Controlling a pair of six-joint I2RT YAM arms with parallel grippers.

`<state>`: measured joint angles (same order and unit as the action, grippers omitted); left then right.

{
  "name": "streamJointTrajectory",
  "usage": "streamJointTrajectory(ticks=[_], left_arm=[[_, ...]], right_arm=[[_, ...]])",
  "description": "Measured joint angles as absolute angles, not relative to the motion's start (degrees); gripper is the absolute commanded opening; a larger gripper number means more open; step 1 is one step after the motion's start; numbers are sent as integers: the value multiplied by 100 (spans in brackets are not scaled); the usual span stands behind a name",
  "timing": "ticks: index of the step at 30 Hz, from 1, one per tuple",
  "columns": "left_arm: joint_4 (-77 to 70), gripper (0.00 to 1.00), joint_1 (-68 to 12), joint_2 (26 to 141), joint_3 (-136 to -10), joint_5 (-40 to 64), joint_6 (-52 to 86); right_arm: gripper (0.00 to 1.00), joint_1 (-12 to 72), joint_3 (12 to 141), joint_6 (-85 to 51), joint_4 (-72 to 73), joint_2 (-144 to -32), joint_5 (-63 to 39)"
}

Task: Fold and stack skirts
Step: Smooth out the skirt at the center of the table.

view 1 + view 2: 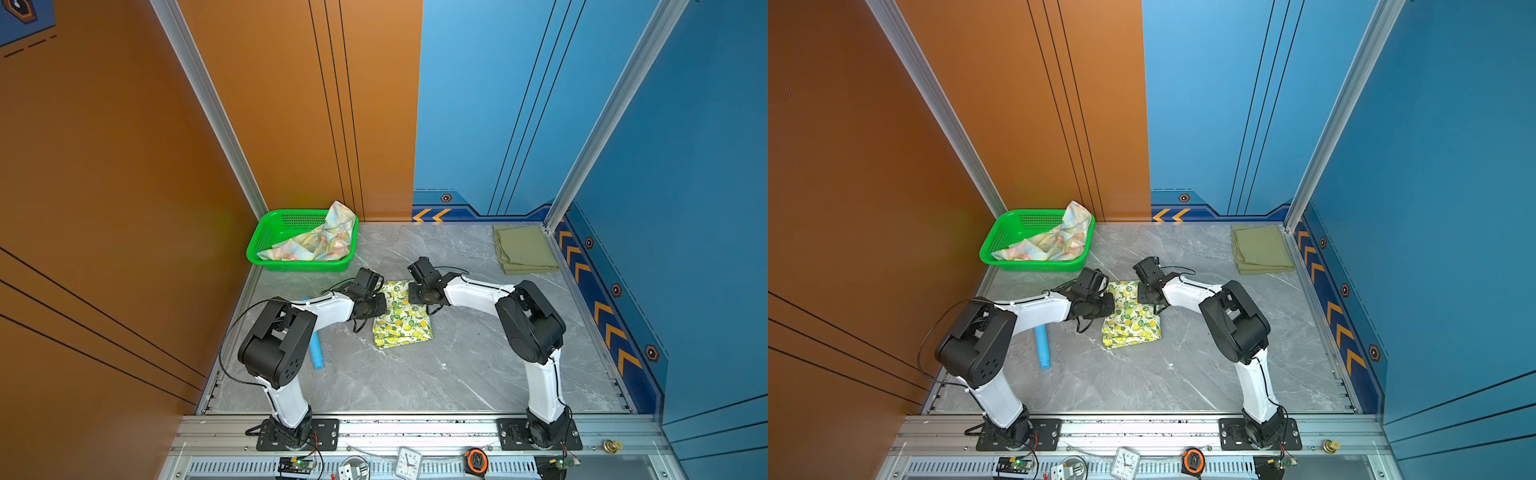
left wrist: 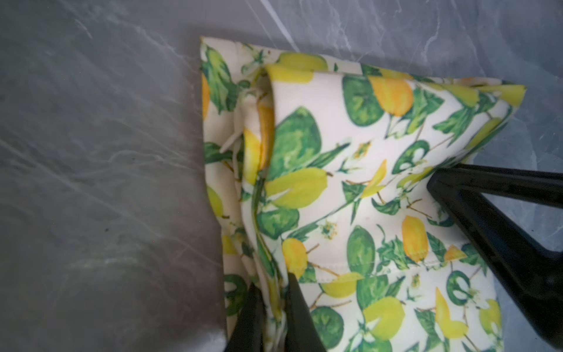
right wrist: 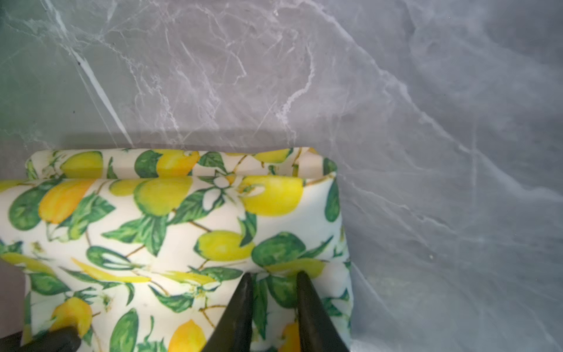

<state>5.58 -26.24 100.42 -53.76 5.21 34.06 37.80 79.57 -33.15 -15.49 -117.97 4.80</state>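
Note:
The lemon-print skirt (image 1: 401,316) lies folded in a thick rectangle mid-table, seen in both top views (image 1: 1133,318). My left gripper (image 2: 272,282) is at its left edge, shut on several cloth layers pinched between the fingers. My right gripper (image 3: 274,274) is at the far right corner of the same skirt (image 3: 182,228), jaws narrow with a bulge of cloth between them. The olive-green skirt (image 1: 524,249) lies folded at the back right corner. The pastel flowered skirt (image 1: 316,241) is crumpled in the green basket (image 1: 266,232).
A light-blue toy (image 1: 318,353) lies on the table under my left arm. The basket stands in the back left corner against the orange wall. A clock (image 1: 408,461) and a tape measure (image 1: 476,459) sit on the front rail.

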Motion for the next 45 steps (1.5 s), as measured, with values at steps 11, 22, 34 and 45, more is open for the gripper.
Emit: streamJointTrajectory(ticks=[11, 22, 34, 45], left_arm=[[561, 0, -2655, 10040, -5376, 517, 3409], [628, 0, -2755, 10022, -5382, 497, 3409], [705, 0, -2781, 10022, -5408, 447, 3520], [773, 0, -2775, 10038, -5474, 314, 3559]], right_arm=[[32, 3516, 8359, -3186, -1763, -11723, 475], [32, 3404, 8895, -3175, -1710, -12401, 434], [34, 3341, 8705, -3131, -1931, -11977, 362], [33, 4084, 6643, -3264, -2062, -9373, 687]])
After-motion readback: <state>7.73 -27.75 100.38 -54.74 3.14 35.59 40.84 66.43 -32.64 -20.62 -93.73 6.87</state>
